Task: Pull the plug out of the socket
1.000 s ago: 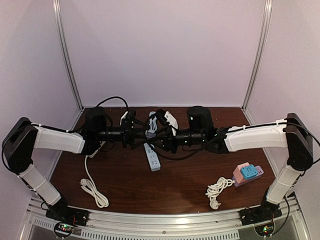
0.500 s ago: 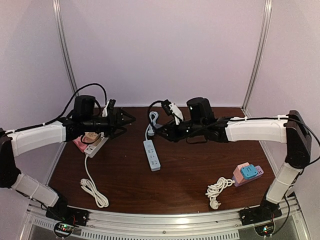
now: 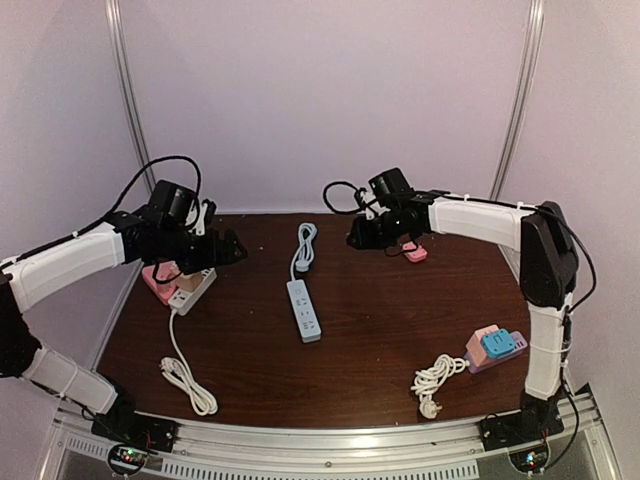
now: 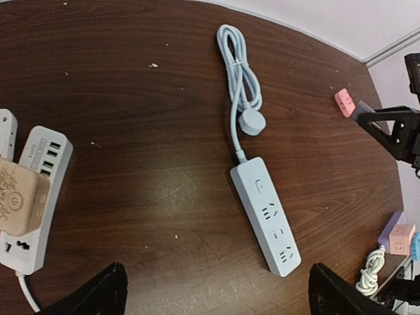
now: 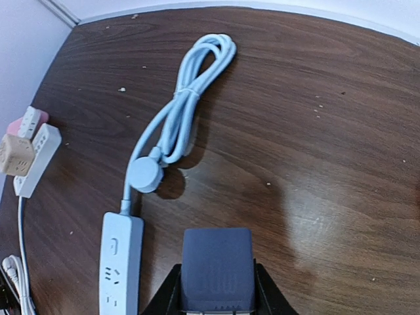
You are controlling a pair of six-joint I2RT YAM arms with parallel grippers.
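Your two arms have drawn apart from the middle of the table. The right gripper has swung to the rear right, clamped on the dark plug, while the left gripper hangs wide and empty at the left. The pale blue strip lies bare, so the pull looks done. You count three strips, this, the white strip and the purple one, one held plug, one tan adapter and one coloured cube socket.
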